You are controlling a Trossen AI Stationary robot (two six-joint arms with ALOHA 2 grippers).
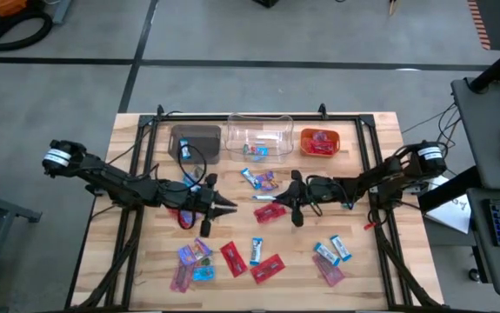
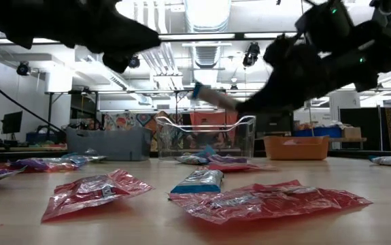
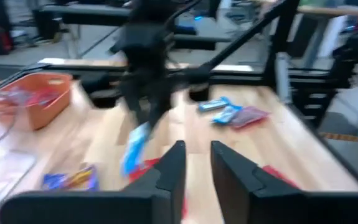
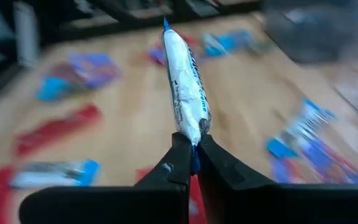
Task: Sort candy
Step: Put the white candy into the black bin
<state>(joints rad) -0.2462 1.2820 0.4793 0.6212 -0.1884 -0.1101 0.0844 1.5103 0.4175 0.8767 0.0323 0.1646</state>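
Both arms reach in over the middle of the table (image 1: 136,261), each stretched low from its own side, the two hands facing each other near the centre.

The right hand (image 4: 192,144) is pinched shut on the end of a blue-and-white sweet (image 4: 186,84). From the wrist the sweet sticks straight out beyond the fingertips; at table height it hangs tilted in the air (image 2: 212,96), clear of the wood, in front of the clear bin (image 2: 205,136). From overhead this hand (image 1: 292,202) sits just below that bin and beside a small cluster of loose candy (image 1: 260,180).

The left hand (image 1: 223,207) hovers over the table left of centre, holding nothing. From its wrist the fingers (image 3: 171,168) stand a narrow gap apart, with the other arm and its blue sweet straight ahead.

Three bins line the far edge: a dark grey bin (image 1: 196,142), the clear bin (image 1: 260,137) and an orange bin (image 1: 319,142). The orange one holds red wrappers, the clear one a few blue ones; the count inside each cannot be told.

Loose on the table lie roughly fifteen sweets. About five red ones show, including one by the right hand (image 1: 269,213) and two near the front (image 1: 233,259). Blue-and-white ones lie at the front right (image 1: 333,252), and purple ones at the front left (image 1: 194,253).
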